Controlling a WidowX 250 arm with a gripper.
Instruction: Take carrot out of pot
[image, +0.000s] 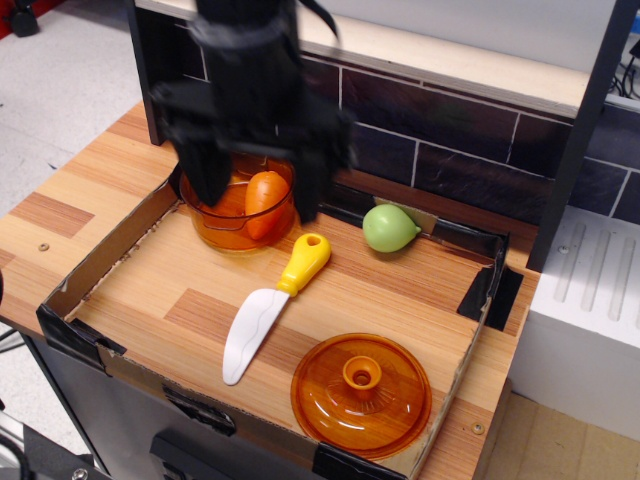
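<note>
The orange carrot (263, 200) leans inside the translucent amber pot (232, 226) at the back left of the cardboard tray. My black gripper (258, 190) hangs over the pot, blurred by motion. It is open, with one finger (208, 170) left of the carrot and the other finger (310, 185) to its right, past the pot's right rim. The carrot sits between the fingers, and I cannot tell if they touch it.
A yellow-handled white toy knife (270, 306) lies mid-tray. A green pear-shaped toy (389, 228) sits at the back. The amber lid (360, 393) lies at the front right. Low cardboard walls (92, 265) ring the tray; a dark tiled wall (450, 150) stands behind.
</note>
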